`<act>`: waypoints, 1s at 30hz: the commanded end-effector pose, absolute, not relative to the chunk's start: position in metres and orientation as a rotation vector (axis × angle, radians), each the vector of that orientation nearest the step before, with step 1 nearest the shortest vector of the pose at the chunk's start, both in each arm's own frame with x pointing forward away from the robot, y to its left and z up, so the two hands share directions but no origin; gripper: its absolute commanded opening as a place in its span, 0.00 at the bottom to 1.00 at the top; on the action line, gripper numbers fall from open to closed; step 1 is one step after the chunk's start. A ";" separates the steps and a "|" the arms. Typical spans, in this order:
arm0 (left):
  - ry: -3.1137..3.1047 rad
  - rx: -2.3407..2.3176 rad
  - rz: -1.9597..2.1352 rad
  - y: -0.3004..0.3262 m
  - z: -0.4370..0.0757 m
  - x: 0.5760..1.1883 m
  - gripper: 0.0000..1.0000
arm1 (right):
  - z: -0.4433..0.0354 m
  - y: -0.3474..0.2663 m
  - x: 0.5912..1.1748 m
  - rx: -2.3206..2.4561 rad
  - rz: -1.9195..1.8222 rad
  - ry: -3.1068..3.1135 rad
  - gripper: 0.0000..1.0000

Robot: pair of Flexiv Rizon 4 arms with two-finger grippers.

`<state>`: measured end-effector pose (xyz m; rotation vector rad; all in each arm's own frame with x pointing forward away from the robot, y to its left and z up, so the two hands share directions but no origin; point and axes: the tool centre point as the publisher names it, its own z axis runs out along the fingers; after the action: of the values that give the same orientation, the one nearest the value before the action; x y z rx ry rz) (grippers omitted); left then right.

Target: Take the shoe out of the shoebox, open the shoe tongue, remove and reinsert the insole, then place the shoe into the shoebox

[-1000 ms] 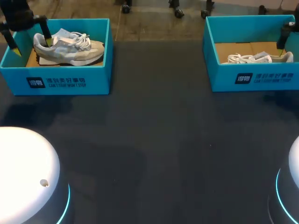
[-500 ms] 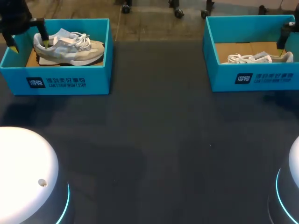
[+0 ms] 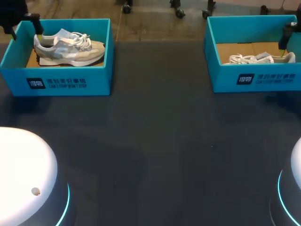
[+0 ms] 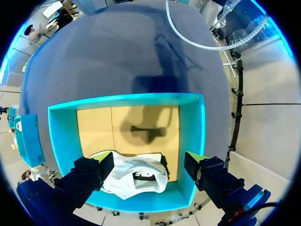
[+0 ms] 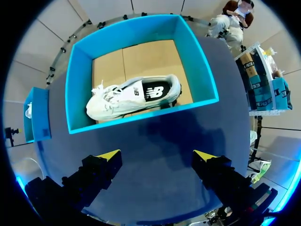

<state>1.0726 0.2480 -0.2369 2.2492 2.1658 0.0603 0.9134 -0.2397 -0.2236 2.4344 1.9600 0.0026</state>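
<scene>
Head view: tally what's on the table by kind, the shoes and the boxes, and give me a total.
Shoeboxes: 2, left shoebox and right shoebox.
Shoes: 2, left shoe in the left shoebox, right shoe in the right shoebox.
Total: 4.

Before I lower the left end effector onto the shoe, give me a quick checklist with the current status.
1. Left end effector open and empty: ok.
2. Left shoe upright on its sole in the left shoebox: ok.
3. That shoe's heel within the left end effector's gap: ok, by the left wrist view.
4. Clearance above that heel: ok.
5. Right end effector open and empty: ok.
6. Right shoe upright in the right shoebox: ok.
</scene>
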 end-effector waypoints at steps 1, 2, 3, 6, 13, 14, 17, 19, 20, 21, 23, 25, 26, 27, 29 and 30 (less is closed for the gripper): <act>2.182 2.236 0.085 0.248 -0.239 1.079 1.00 | -0.223 -0.240 0.914 2.434 0.002 1.962 1.00; 2.170 2.228 0.096 0.248 -0.242 1.085 1.00 | -0.223 -0.240 0.914 2.434 0.002 1.962 1.00; 2.142 2.233 0.075 0.250 -0.244 1.093 1.00 | -0.223 -0.240 0.914 2.434 0.002 1.962 1.00; 2.149 2.224 0.034 0.256 -0.250 1.120 1.00 | -0.223 -0.240 0.914 2.434 0.002 1.962 1.00; 2.218 2.198 0.099 0.263 -0.265 1.170 1.00 | -0.223 -0.240 0.914 2.434 0.002 1.962 1.00; 2.226 2.196 0.098 0.262 -0.267 1.176 1.00 | -0.223 -0.240 0.914 2.434 0.002 1.962 1.00; 2.246 2.194 0.098 0.261 -0.273 1.195 1.00 | -0.223 -0.240 0.914 2.434 0.002 1.962 1.00; 2.264 2.193 0.095 0.261 -0.277 1.204 1.00 | -0.223 -0.240 0.914 2.434 0.002 1.962 1.00; 2.267 2.193 0.093 0.262 -0.280 1.209 1.00 | -0.223 -0.240 0.914 2.434 0.002 1.962 1.00; 2.270 2.192 0.090 0.263 -0.282 1.211 1.00 | -0.223 -0.240 0.914 2.434 0.002 1.962 1.00; 2.278 2.193 0.087 0.267 -0.287 1.215 1.00 | -0.223 -0.240 0.914 2.434 0.002 1.962 1.00; 2.290 2.194 0.079 0.271 -0.292 1.219 1.00 | -0.223 -0.240 0.914 2.434 0.002 1.962 1.00; 2.292 2.196 0.074 0.273 -0.295 1.221 1.00 | -0.223 -0.240 0.914 2.434 0.002 1.962 1.00; 2.296 2.198 0.068 0.274 -0.297 1.222 1.00 | -0.223 -0.240 0.914 2.434 0.002 1.962 1.00; 2.299 2.204 0.070 0.276 -0.301 1.224 1.00 | -0.223 -0.240 0.914 2.434 0.002 1.962 1.00; 2.301 2.209 0.067 0.277 -0.303 1.224 1.00 | -0.223 -0.240 0.914 2.434 0.002 1.962 1.00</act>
<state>1.1948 0.2735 -0.2966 2.1733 2.2650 0.1486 0.9135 -0.2396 -0.2235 2.4340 1.9606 0.0025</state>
